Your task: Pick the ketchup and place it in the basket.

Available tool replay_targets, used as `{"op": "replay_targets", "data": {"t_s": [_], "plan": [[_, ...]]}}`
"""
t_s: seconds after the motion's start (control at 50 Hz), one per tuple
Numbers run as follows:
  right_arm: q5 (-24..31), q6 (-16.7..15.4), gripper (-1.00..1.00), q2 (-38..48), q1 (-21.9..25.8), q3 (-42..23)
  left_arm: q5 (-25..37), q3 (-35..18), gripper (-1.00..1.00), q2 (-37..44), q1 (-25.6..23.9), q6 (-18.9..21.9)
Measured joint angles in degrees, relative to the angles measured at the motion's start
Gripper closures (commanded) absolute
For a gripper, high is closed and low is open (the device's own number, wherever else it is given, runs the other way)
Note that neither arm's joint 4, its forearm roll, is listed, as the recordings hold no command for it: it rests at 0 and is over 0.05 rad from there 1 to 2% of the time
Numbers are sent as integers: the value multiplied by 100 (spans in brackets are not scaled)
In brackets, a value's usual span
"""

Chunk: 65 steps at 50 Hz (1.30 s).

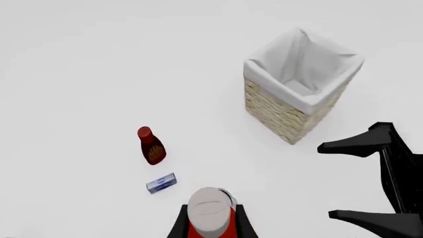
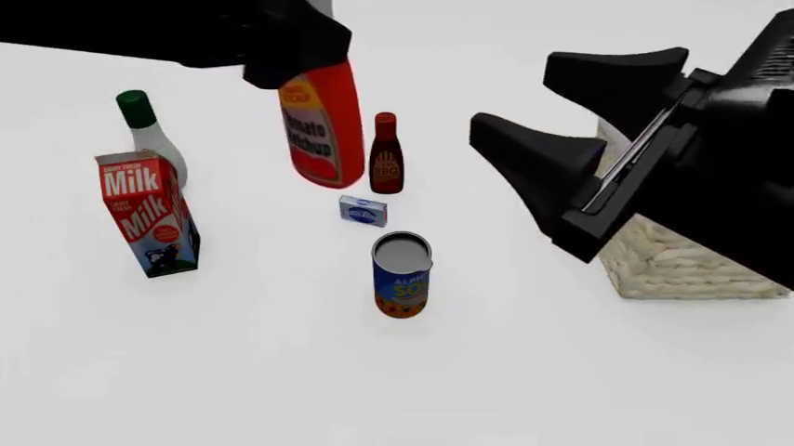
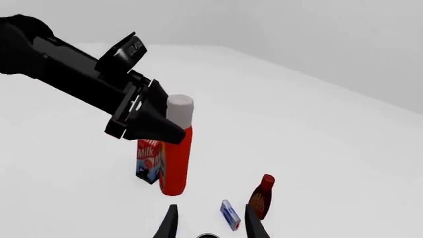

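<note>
at the far left of the front view, a red milk carton (image 2: 147,214) upright on the white table (image 2: 248,372), with a pale bottle with a green cap (image 2: 152,135) just behind it at about 12 o'clock. next rightward, the ketchup (image 2: 323,125), upright and apparently lifted off the table, pinched just below its grey cap by the left gripper (image 2: 296,46), whose black arm enters from 10 o'clock. from the right wrist view, one dark finger pressed against the bottle's neck directly under the cap (image 3: 180,108); from the left wrist view, the cap (image 1: 210,210) sitting snug between the two fingers (image 1: 180,229), red body below it. just beside the ketchup at its 3 o'clock, the slim dark brown-red bottle (image 2: 386,153), standing apart from it. at 5 o'clock from the ketchup, a small blue-white packet (image 2: 363,211) lying flat, and farther toward 6 o'clock a blue-and-orange can (image 2: 401,275) upright. well to the right, at roughly 3 to 4 o'clock from the ketchup, the right gripper (image 2: 540,102) hanging in the air with its jaws spread wide and nothing between them, close to the camera and covering most of the basket (image 2: 676,265). in the left wrist view, the basket (image 1: 300,101) with white lining showing inside, well apart from the held bottle.
</note>
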Motion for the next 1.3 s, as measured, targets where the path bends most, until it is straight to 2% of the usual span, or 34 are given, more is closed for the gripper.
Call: {"op": "replay_targets", "data": {"t_s": [0.8,1.3], "plan": [[-1153,124,-100,1237,417,-187,111,-110,100,-2,-251,-61],[-1552,216,-100,1915,647,-419,132,-89,100,9,-259,-81]]}}
